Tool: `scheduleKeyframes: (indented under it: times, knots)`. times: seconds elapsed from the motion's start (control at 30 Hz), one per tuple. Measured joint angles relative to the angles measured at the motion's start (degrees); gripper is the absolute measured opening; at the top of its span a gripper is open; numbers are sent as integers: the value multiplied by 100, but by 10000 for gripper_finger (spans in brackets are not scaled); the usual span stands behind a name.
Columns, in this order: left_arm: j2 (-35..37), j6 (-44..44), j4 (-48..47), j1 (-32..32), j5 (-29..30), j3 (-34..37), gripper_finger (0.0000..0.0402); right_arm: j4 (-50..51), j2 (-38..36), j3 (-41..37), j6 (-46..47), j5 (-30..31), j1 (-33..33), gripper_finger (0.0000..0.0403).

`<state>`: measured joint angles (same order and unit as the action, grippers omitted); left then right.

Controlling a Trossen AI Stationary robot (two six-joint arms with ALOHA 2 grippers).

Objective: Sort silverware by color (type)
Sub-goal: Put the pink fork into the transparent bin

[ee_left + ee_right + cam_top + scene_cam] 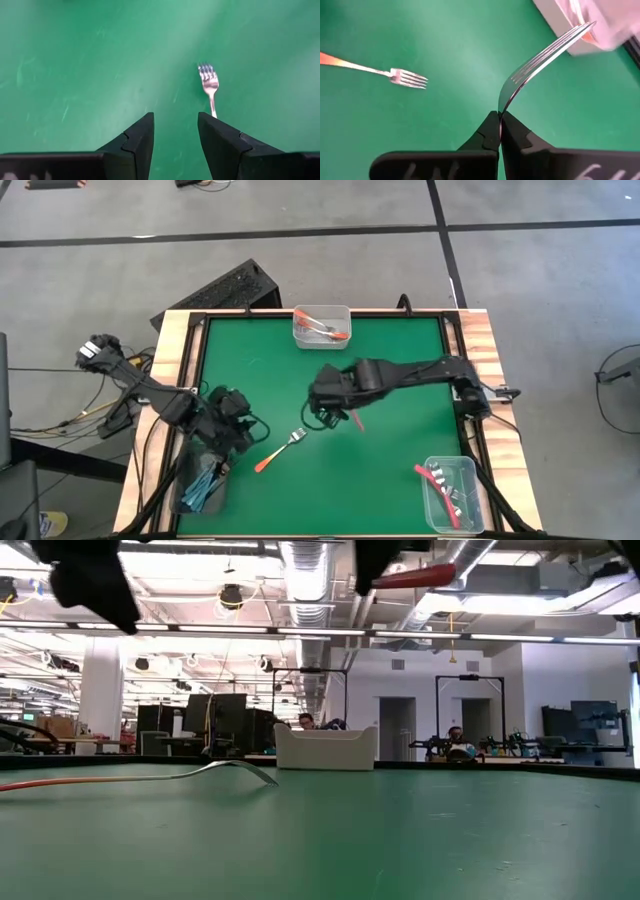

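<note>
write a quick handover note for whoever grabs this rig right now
Right gripper: shut on a red fork, held above mid-table.
Left gripper: open, empty, near the blue bin at the left front.
Orange fork lies loose on the green mat.
Done: blue forks binned; orange ones in the far bin; red ones in the right front bin.
Left: bin the red fork, then the orange one.

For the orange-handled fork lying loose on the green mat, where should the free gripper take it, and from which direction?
Judging by its pose, grip the orange-handled fork mid-handle, from straight above: it lies flat and alone on the mat, and the open left gripper is nearest its handle end.
</note>
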<state>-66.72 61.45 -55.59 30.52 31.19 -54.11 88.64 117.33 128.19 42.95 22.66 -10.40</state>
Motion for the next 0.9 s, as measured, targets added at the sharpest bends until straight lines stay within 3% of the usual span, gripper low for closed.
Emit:
scheduleKeyframes:
  times: [0.13,0.3,0.43,0.53,0.67,0.77,0.9]
  knots:
    - [0,-510,465,-385,-241,0,139,-145,-731,-1441,1055,49,-379,17]
    - [0,-1012,825,-684,-245,0,139,-1265,-2100,-3525,2617,-4,-1028,17]
    - [-2,-1468,1033,-991,-327,0,139,-1804,-2961,-4640,4026,-3,-1674,16]
    - [-2,-1847,1390,-1279,-572,0,139,-1554,-3288,-5039,4900,-74,-2266,16]
    - [-2,-2217,2047,-1618,-807,0,139,-1005,-3331,-5085,5726,-631,-3032,16]
    - [-2,-2457,2381,-1794,-776,0,139,-731,-3247,-5085,6218,-1051,-3606,16]
    - [-2,-2641,2541,-2020,-744,0,139,-666,-3115,-5085,6794,-1165,-4378,20]
